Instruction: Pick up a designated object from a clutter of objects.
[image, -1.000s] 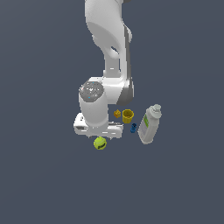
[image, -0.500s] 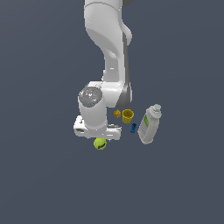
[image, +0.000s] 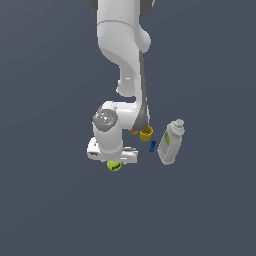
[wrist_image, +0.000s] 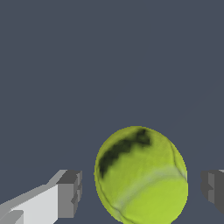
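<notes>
The round yellow-green tennis ball (wrist_image: 141, 175) lies between the hand's (wrist_image: 140, 188) fingers (wrist_image: 69, 194); the white plastic bottle (image: 170, 142) lies toward the exterior view's right.

We see our white arm (image: 122, 60) bent steeply downward, wrist low, pincer (wrist_image: 140, 188) spread wide with both fingers (wrist_image: 69, 193) apart.

a flat, dark slate-grey surface (image: 45, 200) fills the exterior view from edge to edge, uniform in tone, with no seam, wall, window or furniture to be made out. no tabletop edge or corner shows, so floor and backdrop cannot be told apart. the light is even and soft, with no strong shadows. in the wrist view the same plain grey-blue ground (wrist_image: 109, 57) spreads out, unmarked and untextured.
</notes>
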